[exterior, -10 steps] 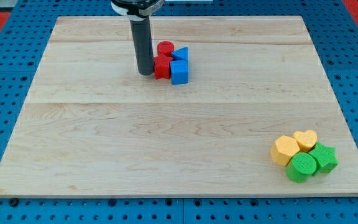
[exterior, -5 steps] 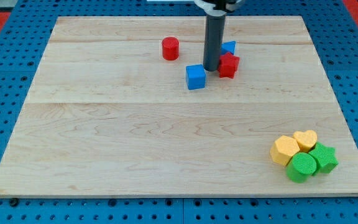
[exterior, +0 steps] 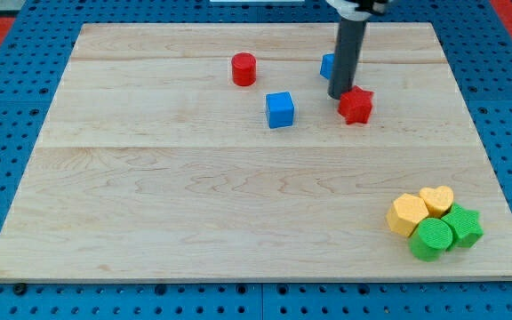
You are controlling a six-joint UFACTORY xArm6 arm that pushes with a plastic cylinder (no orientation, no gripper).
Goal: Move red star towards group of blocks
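The red star (exterior: 356, 106) lies on the wooden board at the upper right of centre. My tip (exterior: 340, 95) rests against the star's upper left side. The group of blocks sits at the lower right corner: a yellow hexagon (exterior: 407, 214), a yellow heart (exterior: 436, 200), a green cylinder (exterior: 432, 239) and a green star (exterior: 463, 225), all touching. The red star is far above and left of that group.
A red cylinder (exterior: 244, 68) stands at the upper middle. A blue cube (exterior: 280, 109) lies left of the red star. Another blue block (exterior: 328, 65) is partly hidden behind the rod. The board's edge (exterior: 256, 281) runs along the view's bottom.
My tip has moved right, pushing the red star away from the red cylinder and blue blocks, which were left behind and scattered.
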